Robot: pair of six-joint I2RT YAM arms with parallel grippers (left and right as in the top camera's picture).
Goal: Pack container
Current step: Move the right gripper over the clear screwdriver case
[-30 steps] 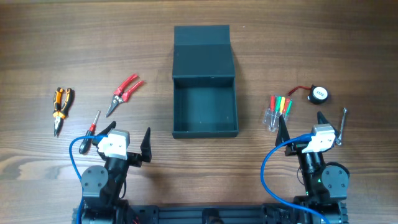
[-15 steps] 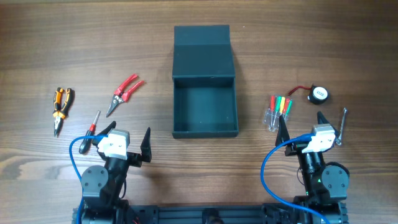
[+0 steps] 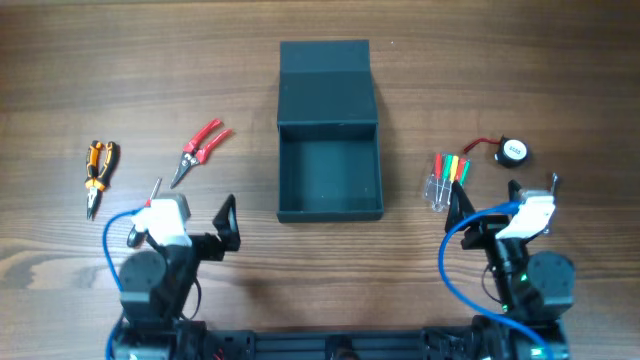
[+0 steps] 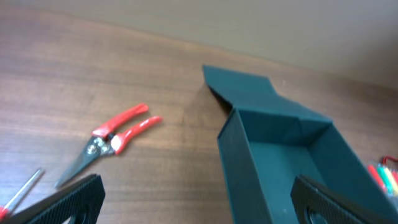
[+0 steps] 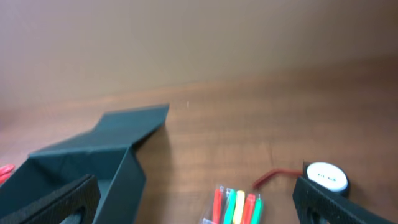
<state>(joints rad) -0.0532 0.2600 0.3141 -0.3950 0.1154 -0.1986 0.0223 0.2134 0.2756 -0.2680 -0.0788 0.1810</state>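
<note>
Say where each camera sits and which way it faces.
Overhead: above the table, looking straight down; left arm and right arm show at the bottom.
Left wrist: on the left arm, facing the container and snips; left fingers show below.
Right wrist: on the right arm, facing the container and screwdrivers; right fingers show below.
Both wrist views share the container.

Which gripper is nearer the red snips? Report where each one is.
Left. The left gripper sits open just short of the red snips. The right gripper is beyond the container, by the screwdrivers.
</note>
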